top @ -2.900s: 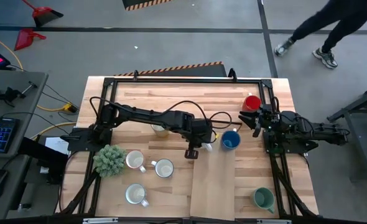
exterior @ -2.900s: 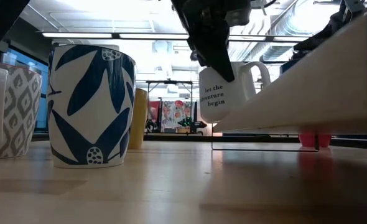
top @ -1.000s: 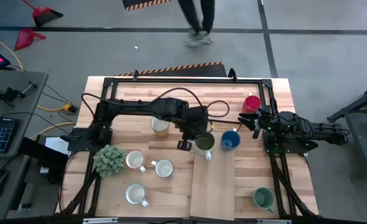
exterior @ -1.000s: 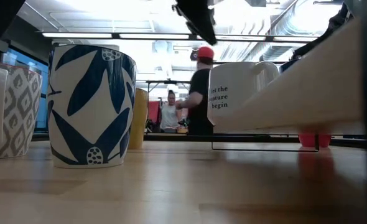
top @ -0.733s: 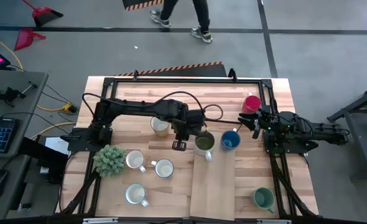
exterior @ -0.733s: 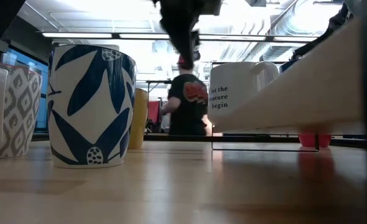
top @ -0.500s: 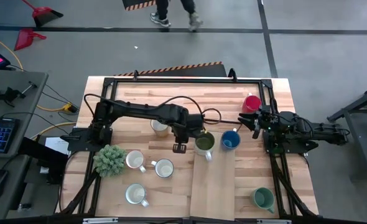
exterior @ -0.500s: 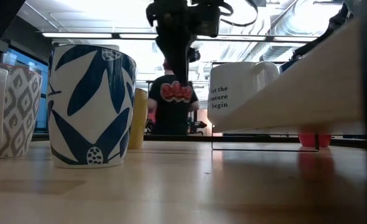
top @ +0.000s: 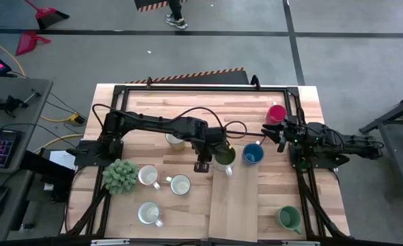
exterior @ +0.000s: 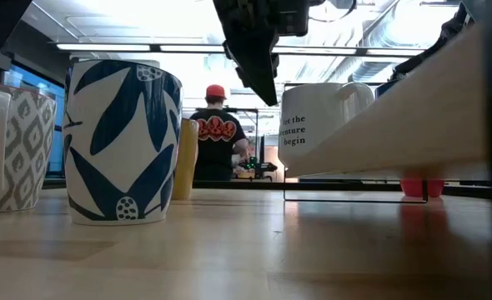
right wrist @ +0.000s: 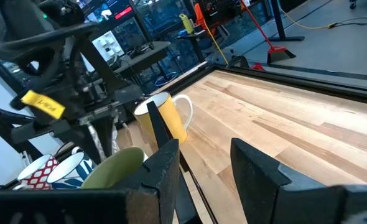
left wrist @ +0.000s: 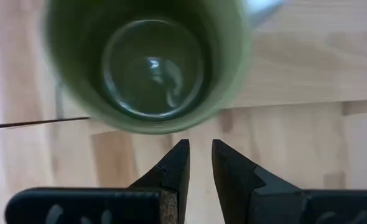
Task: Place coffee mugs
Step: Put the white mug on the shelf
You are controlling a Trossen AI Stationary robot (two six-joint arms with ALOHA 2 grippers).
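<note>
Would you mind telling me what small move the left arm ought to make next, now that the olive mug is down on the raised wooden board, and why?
Probably move the left tool toward the olive mug, to nudge or adjust it. Its fingers stand nearly shut with nothing between them, just beside the olive green mug, which sits upright on the raised wooden board next to the blue mug. The right tool waits, open.

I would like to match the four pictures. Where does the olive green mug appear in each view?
High view: the olive green mug stands at the table's middle, beside the blue mug.
Low view: not recognisable by its colour; I cannot tell.
Left wrist view: it fills the upper part, seen from above, empty.
Right wrist view: only its rim shows, low in the picture.
Shared landmark: the left gripper, next to the mug, empty.
</note>
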